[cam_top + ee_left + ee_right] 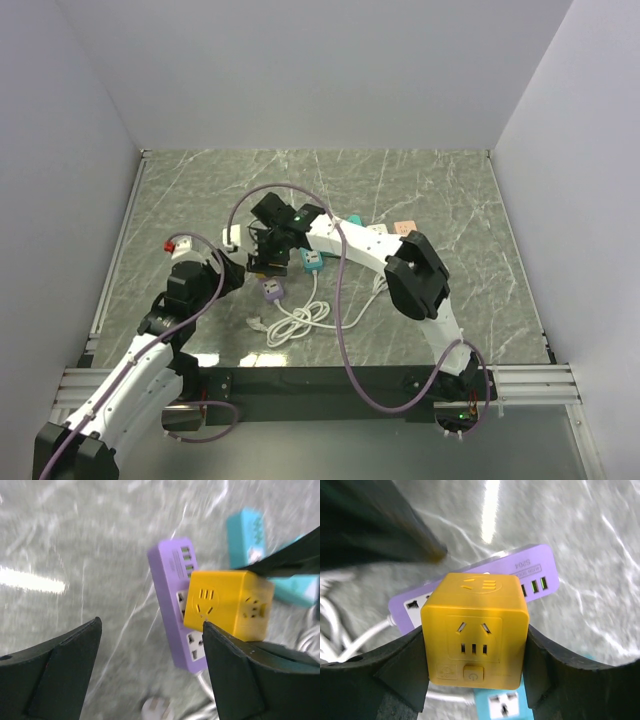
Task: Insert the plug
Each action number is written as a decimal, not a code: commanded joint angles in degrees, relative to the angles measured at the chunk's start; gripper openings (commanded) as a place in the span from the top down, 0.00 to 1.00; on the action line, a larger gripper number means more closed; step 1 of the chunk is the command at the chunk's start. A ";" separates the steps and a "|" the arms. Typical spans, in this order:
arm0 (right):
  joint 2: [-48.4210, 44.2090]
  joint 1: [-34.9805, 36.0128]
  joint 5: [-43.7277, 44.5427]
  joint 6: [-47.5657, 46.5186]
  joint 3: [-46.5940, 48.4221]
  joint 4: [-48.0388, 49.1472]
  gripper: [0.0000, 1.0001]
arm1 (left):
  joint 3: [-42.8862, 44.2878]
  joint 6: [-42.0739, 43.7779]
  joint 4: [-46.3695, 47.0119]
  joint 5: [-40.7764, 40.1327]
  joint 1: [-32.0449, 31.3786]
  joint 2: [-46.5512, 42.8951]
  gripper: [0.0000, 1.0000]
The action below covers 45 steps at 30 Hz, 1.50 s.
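My right gripper (475,647) is shut on a yellow cube socket (475,630) and holds it just over a purple power strip (535,572). In the top view the right gripper (266,256) and the cube (264,267) sit just behind the purple strip (272,290). My left gripper (150,630) is open and empty, just left of the purple strip (170,605) and the cube (227,602). It shows in the top view (238,272) too. A white plug (157,709) on a white cable (300,320) lies on the table near the strip's end.
A teal power strip (312,260) lies right of the cube, with another teal piece (352,220) and a pink one (405,228) behind it. A white adapter (231,237) and a red-and-white piece (175,243) sit on the arms, at the ends of their purple cables. Purple arm cables loop over the table.
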 commanded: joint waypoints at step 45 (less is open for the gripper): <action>1.12 -4.19 1.01 0.45 0.28 -6.14 1.00 | 20.36 -1.86 33.33 13.49 -0.87 56.34 0.27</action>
